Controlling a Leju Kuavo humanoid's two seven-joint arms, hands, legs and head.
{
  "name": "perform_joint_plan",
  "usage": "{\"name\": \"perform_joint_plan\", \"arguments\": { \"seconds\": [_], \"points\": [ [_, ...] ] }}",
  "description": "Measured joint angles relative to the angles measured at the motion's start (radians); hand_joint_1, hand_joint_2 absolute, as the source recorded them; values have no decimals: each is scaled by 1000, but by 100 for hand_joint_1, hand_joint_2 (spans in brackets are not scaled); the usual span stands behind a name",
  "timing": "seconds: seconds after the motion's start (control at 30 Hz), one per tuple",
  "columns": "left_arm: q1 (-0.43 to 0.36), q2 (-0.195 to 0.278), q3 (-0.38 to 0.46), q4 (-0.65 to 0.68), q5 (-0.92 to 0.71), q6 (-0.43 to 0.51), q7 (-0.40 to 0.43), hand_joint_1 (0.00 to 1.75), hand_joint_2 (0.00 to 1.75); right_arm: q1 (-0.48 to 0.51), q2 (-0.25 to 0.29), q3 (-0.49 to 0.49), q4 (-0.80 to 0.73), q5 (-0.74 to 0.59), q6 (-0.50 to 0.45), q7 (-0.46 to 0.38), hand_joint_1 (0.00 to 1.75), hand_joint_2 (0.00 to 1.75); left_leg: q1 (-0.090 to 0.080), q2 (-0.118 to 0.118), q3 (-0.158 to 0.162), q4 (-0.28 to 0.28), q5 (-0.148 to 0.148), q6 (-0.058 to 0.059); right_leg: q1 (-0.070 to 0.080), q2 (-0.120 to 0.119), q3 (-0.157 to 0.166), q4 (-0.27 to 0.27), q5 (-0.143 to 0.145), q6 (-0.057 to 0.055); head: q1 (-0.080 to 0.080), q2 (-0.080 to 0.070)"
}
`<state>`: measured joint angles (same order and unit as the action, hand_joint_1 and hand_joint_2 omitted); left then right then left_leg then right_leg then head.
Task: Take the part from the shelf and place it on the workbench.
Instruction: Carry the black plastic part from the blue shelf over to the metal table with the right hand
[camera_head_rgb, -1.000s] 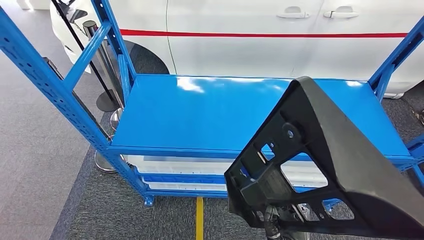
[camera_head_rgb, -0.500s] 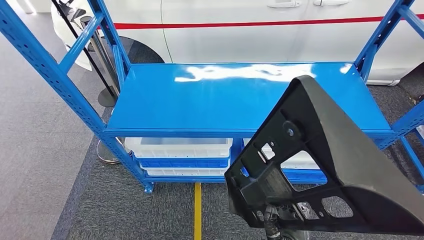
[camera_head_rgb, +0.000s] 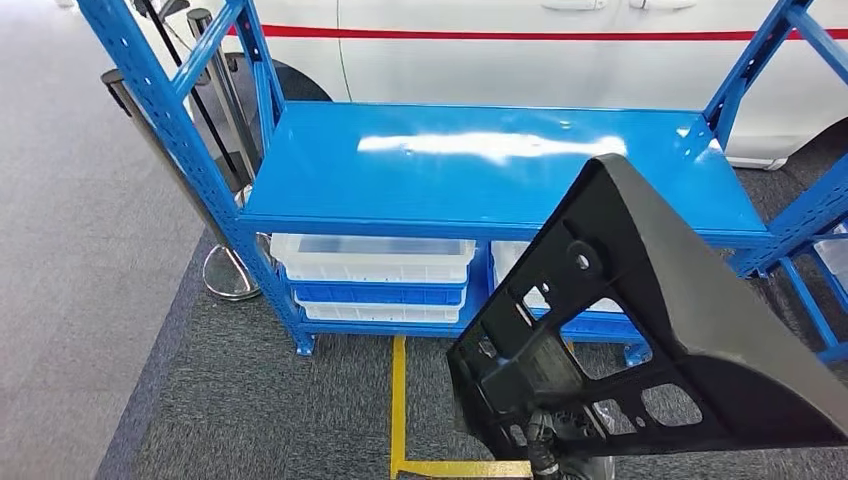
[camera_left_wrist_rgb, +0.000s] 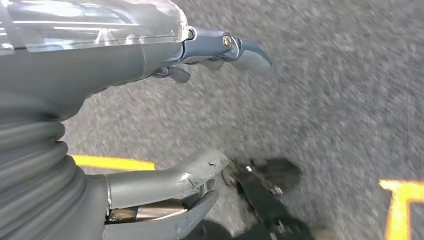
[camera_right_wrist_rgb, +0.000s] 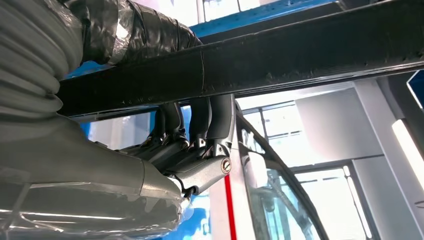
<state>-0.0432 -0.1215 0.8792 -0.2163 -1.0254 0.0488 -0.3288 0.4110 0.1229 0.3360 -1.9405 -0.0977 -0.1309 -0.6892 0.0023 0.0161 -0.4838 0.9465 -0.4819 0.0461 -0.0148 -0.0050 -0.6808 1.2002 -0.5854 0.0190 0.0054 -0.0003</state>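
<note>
Right hand fingers are curled around the large black triangular plastic part, held up before the blue metal shelf, while the left hand hangs open-fingered, holding nothing.

grey ribbed wrist cover, black-wrapped thumb, dark fingers

A blue rack stood on grey carpet, its top shelf bare and glossy, catching a streak of light. Under that shelf sat stacked white bins with blue ones between them. A yellow line ran along the floor from the rack's foot and turned a corner near me. Behind the rack stood a white car with a red stripe along its doors. A metal post on a round base leaned by the rack's left end.
</note>
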Motion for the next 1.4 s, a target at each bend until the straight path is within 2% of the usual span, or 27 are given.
{"name": "perform_joint_plan", "arguments": {
  "seconds": [0.03,0.07,0.1,0.13,0.17,0.2,0.27,0.37,0.43,0.5,0.53,0.57,0.6,0.63,0.73,0.8,0.87,0.93,1.0,1.07,1.1,1.13,1.17,1.23,1.3,1.37,1.4],
  "points": [
    [0,0,0,0,0,0,0,0,175,0,0,0,2,-1,0,0,175,175,-1,2,-18,7,10,0,-1,0,-5,54,-19,3,0,0],
    [0,0,0,0,0,0,0,0,175,1,-1,0,3,-3,2,0,175,175,-1,6,-38,16,19,-1,-1,0,1,88,-12,7,0,0],
    [0,0,0,0,-1,0,-1,0,175,1,-1,0,5,-9,6,0,175,175,-1,10,-58,27,25,-2,-3,-1,20,90,16,9,0,0],
    [0,-1,0,0,-1,0,-1,0,175,1,-1,-1,6,-17,12,0,175,175,0,16,-78,40,29,-4,-4,-7,56,59,50,12,0,0],
    [1,-2,0,0,-2,0,-1,0,175,1,-2,-1,7,-25,18,0,175,175,-1,22,-97,53,32,-8,-5,-22,102,1,63,13,0,0],
    [2,-2,0,0,-2,0,-1,0,175,0,-2,-1,7,-32,23,0,175,175,-2,27,-111,67,34,-12,-3,-39,151,-68,57,11,0,0],
    [3,-3,2,0,-2,0,-1,0,175,1,-2,-2,8,-38,29,0,175,175,-5,41,-122,85,37,-23,4,-60,204,-161,19,-3,-1,0],
    [3,-3,7,0,-2,1,-1,0,175,10,-2,-6,9,-42,34,0,175,175,-2,56,-123,93,36,-43,7,-39,199,-179,26,-35,0,0],
    [4,-3,9,0,-2,3,1,0,175,15,-2,-10,13,-44,35,0,175,175,2,31,-141,144,-19,-56,4,-24,184,-183,44,-52,-1,0],
    [7,-3,13,0,-1,4,2,0,175,20,-2,-14,17,-46,34,0,175,175,5,3,-176,259,-106,-63,4,-6,165,-181,59,-58,-1,0],
    [8,-3,15,0,-1,3,3,0,175,24,-2,-16,19,-47,34,0,175,175,6,-2,-190,315,-132,-64,6,4,156,-179,66,-59,0,0],
    [9,-3,17,0,-1,3,3,0,175,27,-2,-18,22,-48,34,0,175,175,6,-5,-192,344,-139,-63,7,14,147,-177,71,-59,-1,0],
    [9,-3,19,0,-1,3,3,0,175,31,-2,-21,25,-49,34,0,175,175,6,-7,-175,335,-125,-60,8,26,141,-175,76,-57,-1,0],
    [9,-3,21,0,0,3,3,0,175,34,-2,-23,27,-49,34,0,175,175,5,-12,-140,286,-97,-55,10,38,138,-173,79,-55,-1,0],
    [10,-1,25,0,0,3,2,0,175,40,0,-30,31,-49,33,0,175,175,2,-78,-21,88,-33,-30,8,68,132,-171,88,-46,0,0],
    [11,1,26,0,0,3,2,0,175,43,4,-34,32,-50,34,0,175,175,-2,-97,-2,49,-29,-24,0,89,123,-173,98,-32,-1,0],
    [10,-1,27,0,0,3,3,0,175,49,8,-41,32,-50,35,0,175,175,-1,-73,1,29,-18,-19,0,102,117,-176,104,-17,0,0],
    [10,-3,27,0,0,3,3,0,175,54,10,-49,32,-50,35,0,175,175,5,-44,6,5,-4,-10,5,69,95,-136,73,-9,1,0],
    [11,-3,28,0,0,3,3,0,175,56,10,-55,33,-50,36,0,175,175,6,-16,2,1,1,-4,3,27,39,-22,9,-2,1,0],
    [11,-3,30,0,0,3,4,0,175,60,11,-61,36,-51,36,0,175,175,5,13,-7,10,-1,-5,-3,14,-5,72,-20,7,1,0],
    [11,-4,30,0,0,3,5,0,175,62,11,-64,37,-51,36,0,175,175,6,26,-11,15,-3,-7,-5,10,-2,72,-9,11,1,0],
    [10,-4,30,0,0,3,5,0,175,64,11,-67,38,-51,36,0,175,175,6,37,-13,21,-6,-9,-8,3,21,31,19,13,1,0],
    [9,-5,30,0,0,2,6,0,175,66,11,-69,39,-50,36,0,175,175,7,48,-15,29,-10,-13,-10,-12,59,-38,49,15,1,0],
    [9,-5,31,0,0,2,6,0,175,67,12,-72,40,-51,36,0,175,175,4,65,-17,42,-20,-26,-6,-46,117,-142,84,5,1,0],
    [7,-5,31,0,0,2,6,0,175,68,13,-73,40,-51,36,0,175,175,2,78,-15,49,-24,-40,1,-54,123,-161,87,-10,1,0],
    [4,-5,31,0,0,2,6,0,175,71,15,-74,40,-50,36,0,175,175,3,87,-13,52,-27,-51,0,-35,118,-166,94,-24,1,0],
    [3,-5,31,0,0,1,6,0,175,72,17,-75,40,-50,37,0,175,175,5,76,-17,63,-40,-56,-3,-26,116,-168,98,-31,1,0]
  ]
}}
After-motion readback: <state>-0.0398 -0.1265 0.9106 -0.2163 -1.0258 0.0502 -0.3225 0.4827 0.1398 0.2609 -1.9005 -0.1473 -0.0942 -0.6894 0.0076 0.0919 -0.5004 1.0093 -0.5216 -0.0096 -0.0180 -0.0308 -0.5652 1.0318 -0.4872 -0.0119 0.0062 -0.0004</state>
